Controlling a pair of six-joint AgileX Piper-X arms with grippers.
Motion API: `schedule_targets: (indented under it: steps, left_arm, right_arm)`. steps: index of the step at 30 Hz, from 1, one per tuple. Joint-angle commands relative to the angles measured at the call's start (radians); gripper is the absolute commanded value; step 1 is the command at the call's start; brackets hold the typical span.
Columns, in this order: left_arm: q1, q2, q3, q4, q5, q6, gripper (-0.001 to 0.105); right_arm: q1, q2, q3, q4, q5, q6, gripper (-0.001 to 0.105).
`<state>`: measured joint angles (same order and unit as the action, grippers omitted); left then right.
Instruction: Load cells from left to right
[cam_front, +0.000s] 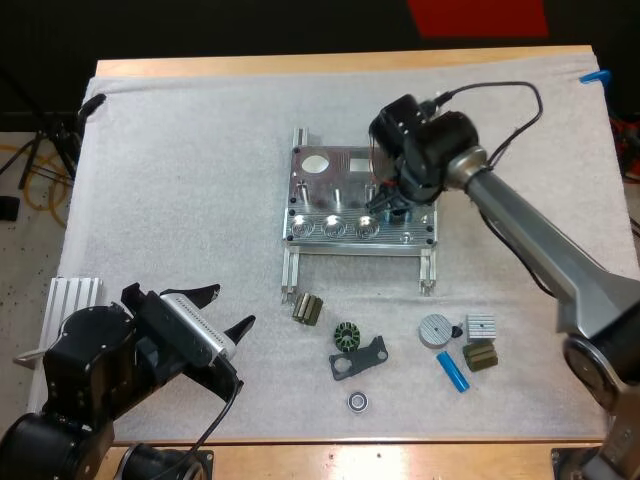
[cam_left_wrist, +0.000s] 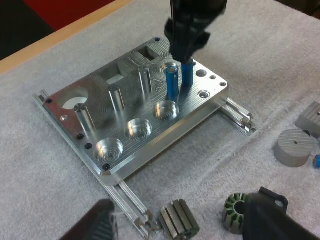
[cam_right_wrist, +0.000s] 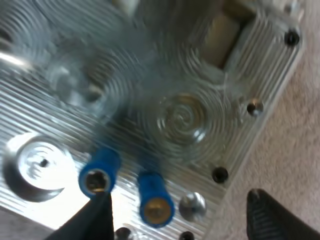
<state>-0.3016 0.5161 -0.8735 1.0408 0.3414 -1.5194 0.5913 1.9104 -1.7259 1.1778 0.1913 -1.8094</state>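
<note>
The metal fixture (cam_front: 345, 190) lies mid-mat, with three empty round pockets (cam_left_wrist: 139, 130) along its front. At its right end two blue cylinders (cam_left_wrist: 172, 82) (cam_right_wrist: 97, 172) stand upright side by side. My right gripper (cam_front: 392, 208) (cam_right_wrist: 177, 200) hovers directly over them, its fingers (cam_right_wrist: 92, 220) spread wide and pressing on neither cylinder. A third blue cylinder (cam_front: 452, 370) lies loose on the mat at the front right. My left gripper (cam_front: 232, 306) (cam_left_wrist: 180, 215) hangs open near the mat's front left, holding nothing.
Small parts lie in front of the fixture: a dark ribbed piece (cam_front: 308, 309), a green stator (cam_front: 346, 336), a black bracket (cam_front: 360, 360), a bearing (cam_front: 358, 402), a grey disc (cam_front: 434, 330) and a finned block (cam_front: 480, 327). A ribbed aluminium plate (cam_front: 75, 295) lies at the left edge.
</note>
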Motion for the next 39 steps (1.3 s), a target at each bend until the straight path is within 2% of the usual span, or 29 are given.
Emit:
schedule_targets:
  steps: [1,10,15,22,25,31,33,37,39]
  left_arm:
    - [0.002,0.000,0.000,-0.006,0.007,-0.001,0.054]
    - [0.002,0.000,0.000,-0.006,0.007,-0.001,0.054]
    - [-0.002,0.000,0.000,-0.008,0.017,0.049,0.054]
    - [-0.100,0.020,0.000,-0.057,0.014,0.070,0.054]
    - [-0.133,0.046,0.000,-0.106,0.014,0.107,0.054]
    - [-0.156,0.086,0.000,-0.241,0.014,0.108,0.054]
    - [-0.158,0.095,0.000,-0.278,0.014,0.104,0.054]
    - [-0.158,0.107,0.000,-0.308,0.014,0.104,0.054]
    - [-0.171,0.123,0.000,-0.309,0.014,0.104,0.054]
  right_arm:
    - [-0.007,-0.025,-0.004,-0.014,-0.039,-0.008,0.057]
    - [0.001,-0.055,-0.004,0.034,-0.054,-0.005,0.056]
    - [0.008,-0.142,-0.004,0.126,-0.056,-0.013,0.056]
    - [0.008,-0.328,0.018,0.142,-0.056,0.024,0.056]
    - [0.008,-0.434,0.070,0.135,-0.056,0.059,0.056]
    - [0.069,-0.680,0.208,0.141,-0.022,0.130,0.056]
    - [0.122,-0.775,0.265,0.143,0.021,0.177,0.056]
    - [0.210,-0.918,0.347,0.143,0.038,0.275,0.056]
    - [0.274,-1.006,0.396,0.148,0.063,0.355,0.056]
